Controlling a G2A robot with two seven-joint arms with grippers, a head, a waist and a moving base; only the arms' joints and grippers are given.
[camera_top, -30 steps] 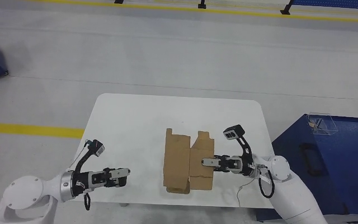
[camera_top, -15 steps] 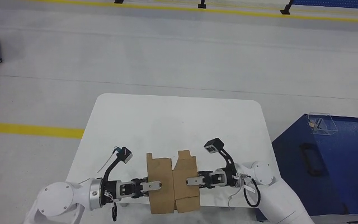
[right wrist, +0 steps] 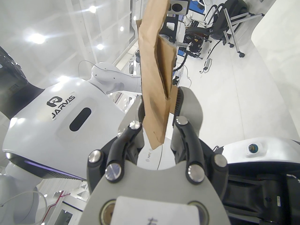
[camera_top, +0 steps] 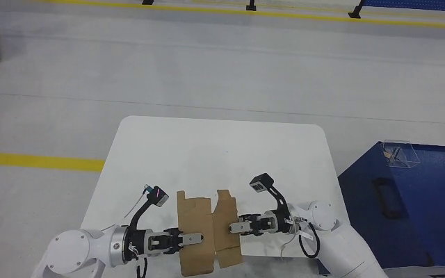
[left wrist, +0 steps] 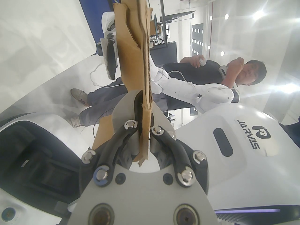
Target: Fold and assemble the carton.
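Left gripper (left wrist: 144, 101) and right gripper (right wrist: 161, 101) clamp opposite carton (camera_top: 198, 212) edges.

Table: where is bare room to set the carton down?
The table is bare across its far half, from the carton to the far edge, corners included. The near edge is crowded: left pincer and right pincer both grip the carton there.
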